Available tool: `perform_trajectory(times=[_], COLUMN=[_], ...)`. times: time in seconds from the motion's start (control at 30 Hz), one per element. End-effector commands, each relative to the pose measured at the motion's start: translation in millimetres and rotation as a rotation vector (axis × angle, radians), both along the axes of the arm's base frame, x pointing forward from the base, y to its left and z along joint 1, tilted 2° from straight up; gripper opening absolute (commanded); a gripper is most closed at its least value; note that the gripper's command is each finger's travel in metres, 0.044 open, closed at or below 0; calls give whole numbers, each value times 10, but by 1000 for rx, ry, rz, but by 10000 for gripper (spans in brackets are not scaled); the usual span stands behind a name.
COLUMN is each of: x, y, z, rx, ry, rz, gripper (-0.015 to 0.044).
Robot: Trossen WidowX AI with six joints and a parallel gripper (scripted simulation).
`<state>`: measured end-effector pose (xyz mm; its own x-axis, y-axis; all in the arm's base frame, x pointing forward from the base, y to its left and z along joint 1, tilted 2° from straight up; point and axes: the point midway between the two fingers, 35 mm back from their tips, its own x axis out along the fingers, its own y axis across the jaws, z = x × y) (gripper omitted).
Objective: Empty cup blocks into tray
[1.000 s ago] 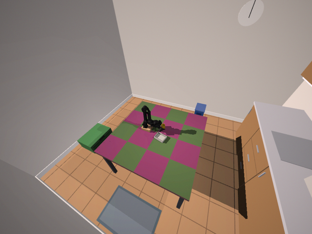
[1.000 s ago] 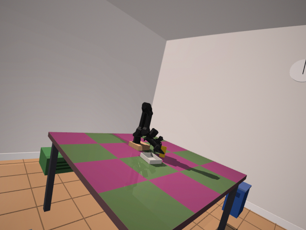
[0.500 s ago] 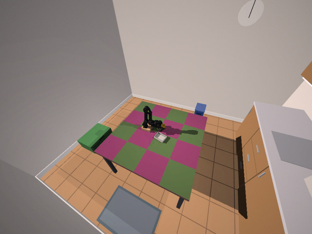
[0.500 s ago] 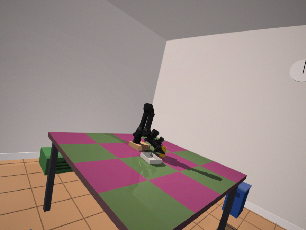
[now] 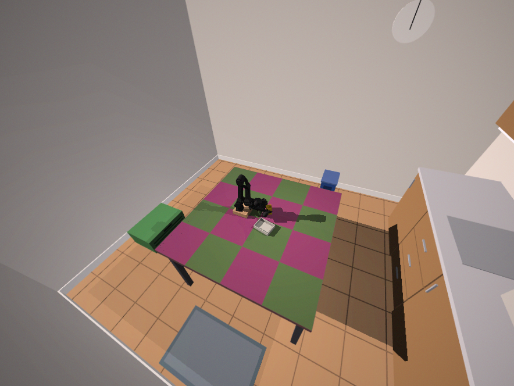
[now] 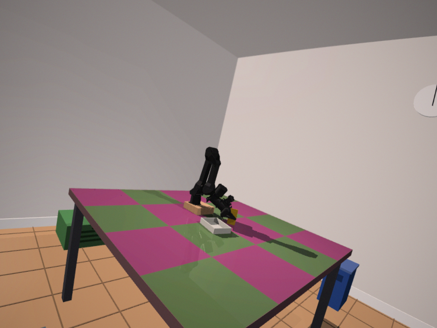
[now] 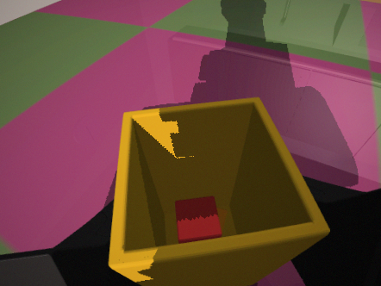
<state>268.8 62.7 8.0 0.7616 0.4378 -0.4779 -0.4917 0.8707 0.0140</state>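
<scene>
Left of the pincer (image 5: 267,211) (image 6: 231,216) (image 7: 215,228), the wooden base (image 5: 237,213) (image 6: 205,211) sits on the table (image 5: 249,274) (image 6: 176,282) (image 7: 65,129). Next, just beside the pincer, is the white tray (image 5: 260,232) (image 6: 222,231). The pincer's fingers stand partway apart, flanking the upright yellow cup (image 5: 269,208) (image 6: 232,223) (image 7: 215,263); whether they grip it, I can't tell. A red block (image 7: 198,220) lies inside.

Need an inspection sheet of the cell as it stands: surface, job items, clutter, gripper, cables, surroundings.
Surface: table, green and magenta checks.
Job items: yellow cup upright, red block inside; white tray beside it, no blocks seen in it.
Clutter: nothing seen.
Gripper: fingers around cup; firm grip unconfirmed.
Cables: nothing seen.
Surroundings: green cabinet, blue bin, both off the table.
</scene>
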Motion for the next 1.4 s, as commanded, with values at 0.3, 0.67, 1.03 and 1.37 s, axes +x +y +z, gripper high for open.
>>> perform_trajectory(times=[0.3,0.67,1.03,1.37], x=[10,13,13,19], y=[-3,-3,-4,-7], z=[42,178,326,499], rx=[3,3,3,3], ry=[-1,-1,-2,-2], rz=[-5,-5,-5,-5], gripper=[76,0,0,0])
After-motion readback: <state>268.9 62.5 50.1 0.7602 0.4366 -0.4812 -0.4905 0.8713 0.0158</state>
